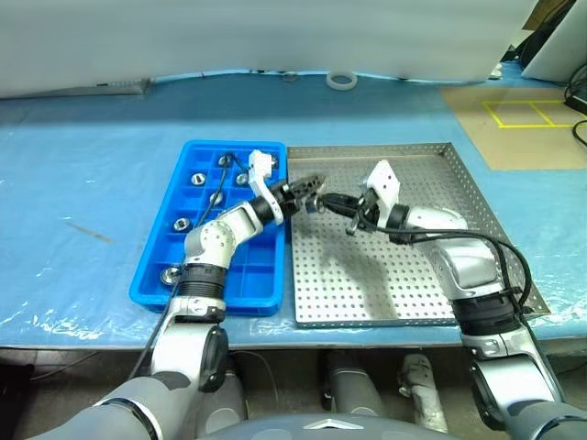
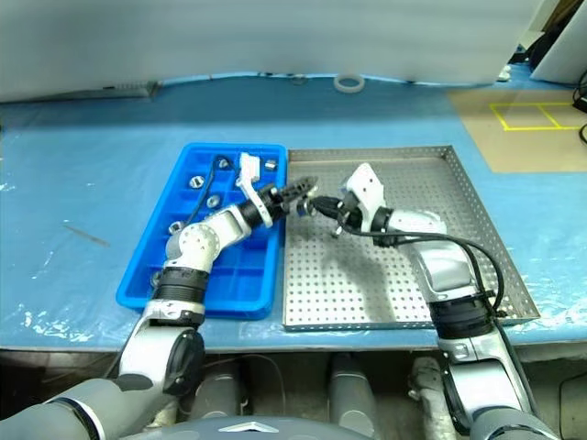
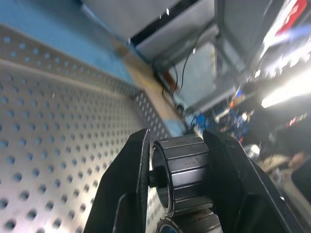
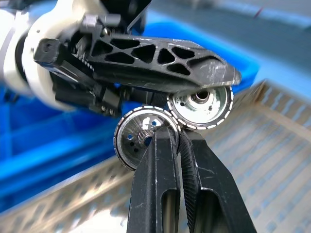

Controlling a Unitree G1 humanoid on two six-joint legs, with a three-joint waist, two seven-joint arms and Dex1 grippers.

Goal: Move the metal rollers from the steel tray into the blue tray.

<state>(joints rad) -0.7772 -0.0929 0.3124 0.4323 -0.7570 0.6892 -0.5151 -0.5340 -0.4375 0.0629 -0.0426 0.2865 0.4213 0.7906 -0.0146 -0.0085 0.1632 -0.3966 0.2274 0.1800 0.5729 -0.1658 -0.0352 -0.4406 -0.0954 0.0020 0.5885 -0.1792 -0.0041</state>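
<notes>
Meeting above the left edge of the perforated square steel tray point(image 1: 404, 284), the left gripper point(image 1: 315, 187) pinches one ribbed silver metal roller point(image 4: 203, 106); the right gripper point(image 4: 176, 141) grips another point(image 4: 138, 138). More rollers point(image 1: 197, 179) fill the blue compartmented plastic tray point(image 1: 160, 266).

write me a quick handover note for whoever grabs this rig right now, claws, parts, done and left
Left claw: shut on a metal roller, held above the steel tray near its edge beside the blue tray.
Right claw: shut on a second roller, tip to tip with the left claw; the two rollers touch in the right wrist view.
Done: several rollers already sit in blue tray compartments.
Left: place the two held rollers in free compartments. No loose rollers seen on the steel tray floor, though the arms hide part of it.
</notes>
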